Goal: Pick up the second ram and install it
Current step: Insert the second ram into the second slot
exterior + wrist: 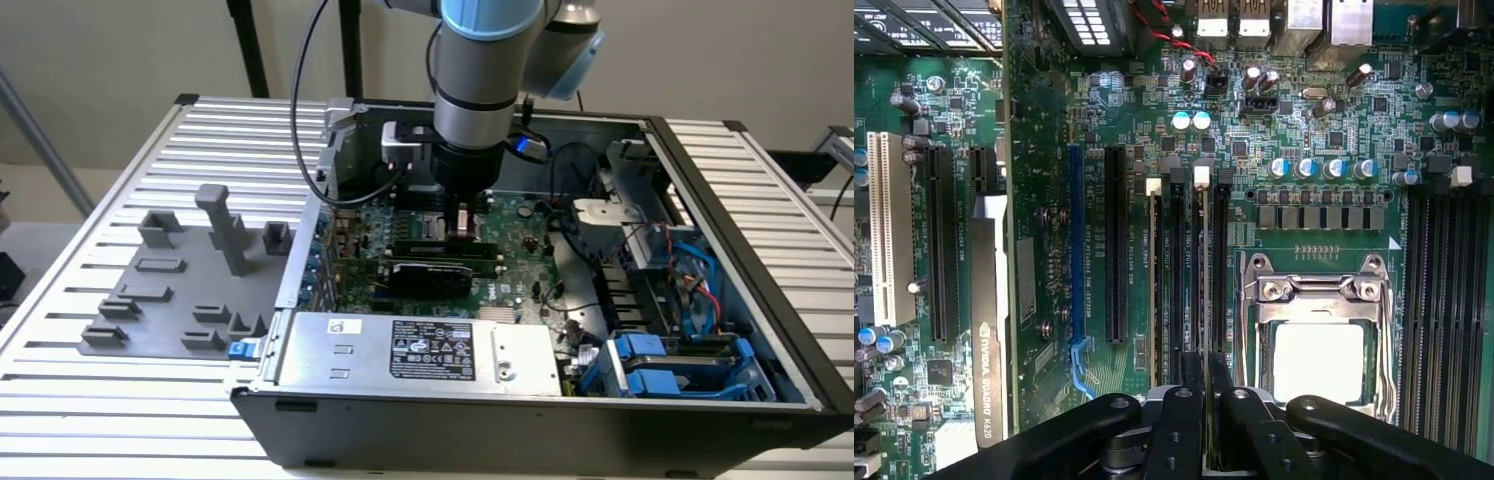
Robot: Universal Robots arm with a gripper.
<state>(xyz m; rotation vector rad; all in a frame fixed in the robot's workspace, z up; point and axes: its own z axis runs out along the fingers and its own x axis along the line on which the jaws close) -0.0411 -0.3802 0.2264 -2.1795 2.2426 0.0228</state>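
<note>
My gripper (1206,375) is deep inside the open computer case, low over the green motherboard (1334,150). Its two black fingers (1192,400) stand close together, shut on the second ram (1204,280). The ram shows edge-on as a thin pale line running away from the fingertips along a black memory slot with a white latch (1202,177). One slot over, another thin stick (1154,290) stands in its slot. In the exterior view the gripper (461,222) hangs straight down over the board's middle, and the ram sticks out on both sides of its tip.
A CPU socket (1319,350) lies beside the slots, with a graphics card (427,270) and the power supply (427,345) nearby. Cables and blue drive cages (667,365) fill the case on the exterior view's right. A grey holder block (187,290) sits on the slatted table at its left.
</note>
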